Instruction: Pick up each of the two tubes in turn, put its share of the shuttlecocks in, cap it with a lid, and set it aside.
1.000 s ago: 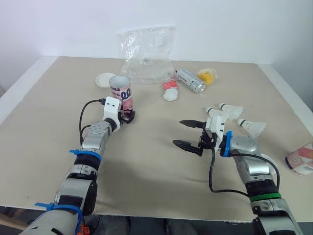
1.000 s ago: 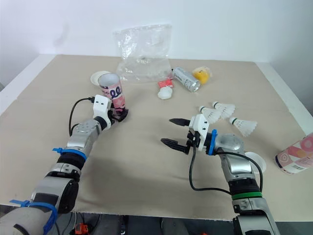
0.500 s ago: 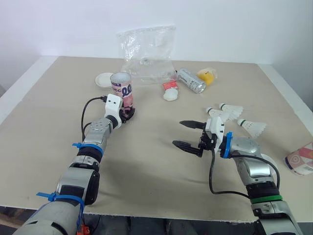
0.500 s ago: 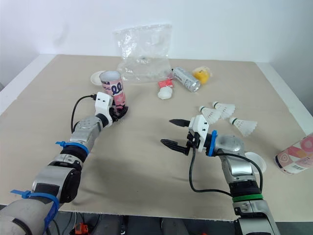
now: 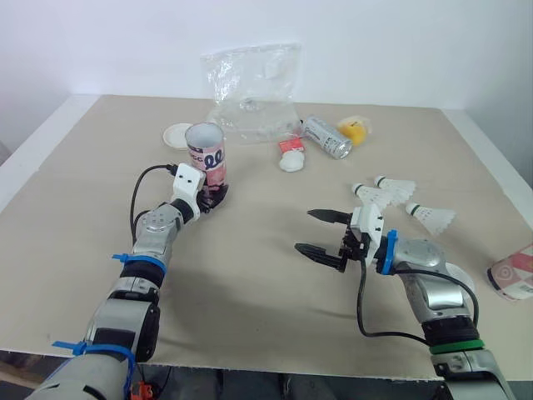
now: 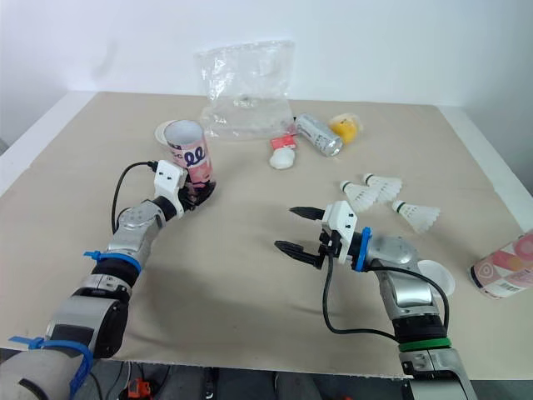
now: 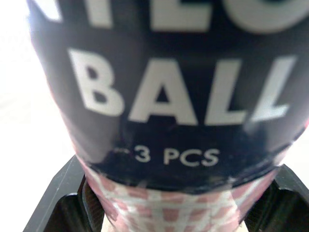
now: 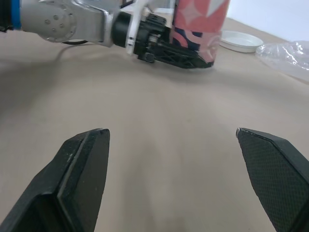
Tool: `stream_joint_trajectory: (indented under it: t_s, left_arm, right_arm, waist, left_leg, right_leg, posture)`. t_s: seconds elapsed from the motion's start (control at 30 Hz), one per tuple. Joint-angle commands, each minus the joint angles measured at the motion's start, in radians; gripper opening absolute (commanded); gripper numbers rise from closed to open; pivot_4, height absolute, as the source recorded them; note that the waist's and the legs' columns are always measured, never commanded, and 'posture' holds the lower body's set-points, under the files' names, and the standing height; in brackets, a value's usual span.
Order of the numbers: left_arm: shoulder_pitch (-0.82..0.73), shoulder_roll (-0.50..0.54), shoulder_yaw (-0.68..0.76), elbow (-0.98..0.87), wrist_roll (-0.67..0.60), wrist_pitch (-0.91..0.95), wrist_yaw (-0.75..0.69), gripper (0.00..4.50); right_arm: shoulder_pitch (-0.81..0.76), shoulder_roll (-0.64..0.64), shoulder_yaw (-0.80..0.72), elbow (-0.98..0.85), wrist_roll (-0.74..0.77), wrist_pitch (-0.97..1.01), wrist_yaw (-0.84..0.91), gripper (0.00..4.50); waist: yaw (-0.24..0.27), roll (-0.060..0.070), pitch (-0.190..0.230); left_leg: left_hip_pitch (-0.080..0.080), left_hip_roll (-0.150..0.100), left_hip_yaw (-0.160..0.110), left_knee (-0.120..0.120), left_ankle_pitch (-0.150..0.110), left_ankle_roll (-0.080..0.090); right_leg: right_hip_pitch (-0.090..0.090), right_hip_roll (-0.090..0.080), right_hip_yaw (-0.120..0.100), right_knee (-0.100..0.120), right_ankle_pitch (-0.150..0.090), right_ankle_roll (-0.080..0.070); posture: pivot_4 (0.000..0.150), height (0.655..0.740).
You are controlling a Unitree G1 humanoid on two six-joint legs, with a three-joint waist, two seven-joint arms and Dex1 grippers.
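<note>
A broad table (image 5: 275, 279) with a matte beige top and a pale border stands under soft, even light (shadows on it are faint). Behind its far edge rises a plain white wall (image 5: 416, 42). Below the near edge lies dark floor (image 5: 333, 388).

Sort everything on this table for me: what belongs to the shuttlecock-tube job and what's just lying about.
For the job:
upright pink tube, gripped by the left hand
second pink tube at the table's right edge
three shuttlecocks
far white lid
near white lid

Lying about:
clear plastic bag
silver can
yellow object
</note>
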Motion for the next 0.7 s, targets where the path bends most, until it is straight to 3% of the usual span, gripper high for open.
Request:
stream_joint_trajectory:
  t_s: [0.03,0.2,0.33,0.53,0.7]
  left_arm:
    - [0.058,0.023,-0.059,-0.206,-0.023,0.018,-0.136,2.91]
    - [0.152,0.086,-0.177,-0.443,-0.04,0.096,-0.341,2.91]
    - [0.157,0.116,-0.22,-0.504,-0.038,0.133,-0.422,2.91]
    - [0.063,0.194,-0.35,-0.579,-0.038,0.238,-0.69,2.91]
    - [-0.001,0.222,-0.41,-0.605,-0.038,0.374,-0.797,2.91]
  right_arm:
    - [0.055,-0.018,-0.081,-0.104,0.049,0.05,-0.068,4.5]
    - [0.157,-0.017,-0.16,-0.219,0.074,0.133,-0.192,4.5]
    - [0.18,-0.013,-0.183,-0.258,0.087,0.166,-0.241,4.5]
    - [0.233,-0.016,-0.222,-0.281,0.094,0.176,-0.286,4.5]
    - [0.183,0.012,-0.237,-0.209,0.076,0.217,-0.406,4.5]
  waist:
    - [0.0,0.0,0.0]
    - [-0.001,0.0,0.0]
    - [-0.005,0.0,0.0]
    - [-0.004,0.0,0.0]
    - [-0.005,0.001,0.0]
  left_leg:
    - [0.0,0.0,0.0,0.0,0.0,0.0]
    - [0.001,0.0,0.0,0.0,0.0,-0.001]
    - [0.003,0.001,0.0,0.0,0.0,0.0]
    - [0.003,0.001,0.0,0.001,0.001,0.001]
    - [0.002,0.002,0.0,0.0,0.001,0.002]
  right_leg:
    - [0.0,0.0,0.0,0.0,0.0,0.0]
    - [0.0,0.0,0.0,0.0,0.0,-0.003]
    - [0.0,0.001,0.0,0.001,-0.001,0.0]
    - [0.001,0.001,0.0,0.001,-0.001,-0.002]
    - [0.0,0.001,0.0,0.001,-0.002,0.0]
  posture:
    - [0.15,0.74]
    - [0.15,0.74]
    - [0.15,0.74]
    - [0.15,0.74]
    - [0.15,0.74]
